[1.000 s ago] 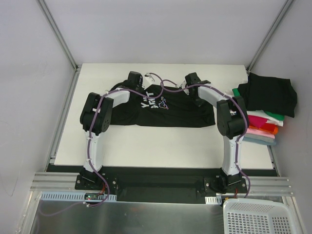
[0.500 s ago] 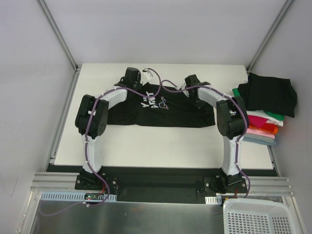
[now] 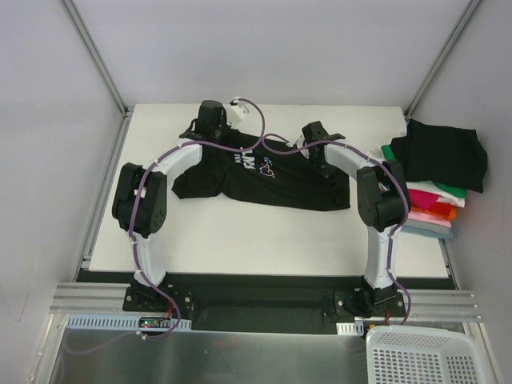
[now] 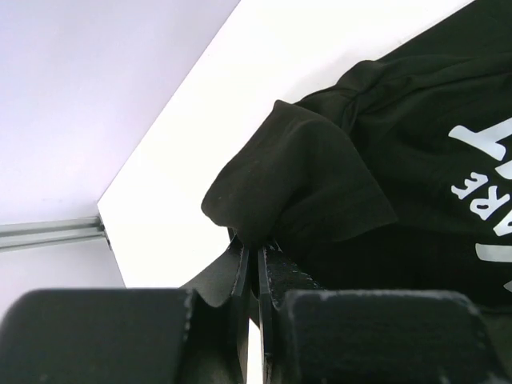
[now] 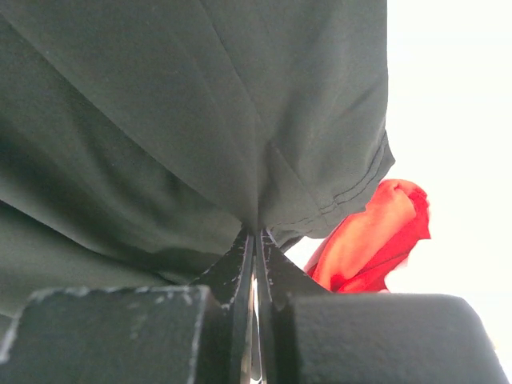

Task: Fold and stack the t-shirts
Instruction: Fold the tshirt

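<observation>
Along the left of the white table (image 3: 240, 240), the left arm reaches to the far side. There the left gripper (image 4: 254, 252) has its jaws pressed together on a bunched fold of the black t-shirt (image 3: 280, 184), at its sleeve end. In the left wrist view the sleeve drapes over the fingertips, with bare tabletop beyond it.

The shirt lies spread across the far middle of the table, and its left end is gathered and creased toward the gripper. Its white lettering (image 3: 254, 162) faces up (partly crossed by the arms' purple cables).

Toward the shirt's right end, the right gripper (image 5: 254, 236) is also clamped on black cloth, its jaws together with only the fabric between them. The cloth fills most of the right wrist view. A stitched hem runs down its right side, and a red cloth (image 5: 376, 232) shows just past that hem.

At the table's right edge stands the stack (image 3: 436, 192) of folded shirts, apart from the spread shirt. A folded black tee (image 3: 444, 152) sits on top, overhanging the rest. Under it are the green tee (image 3: 452, 190), white tee (image 3: 420, 192), red tee (image 3: 436, 210), pink tee (image 3: 416, 214) and orange tee (image 3: 450, 214), with the blue-grey tee (image 3: 428, 230) lowest.

Nearest on the right, below the table's near edge, sits a white basket (image 3: 424, 356).
</observation>
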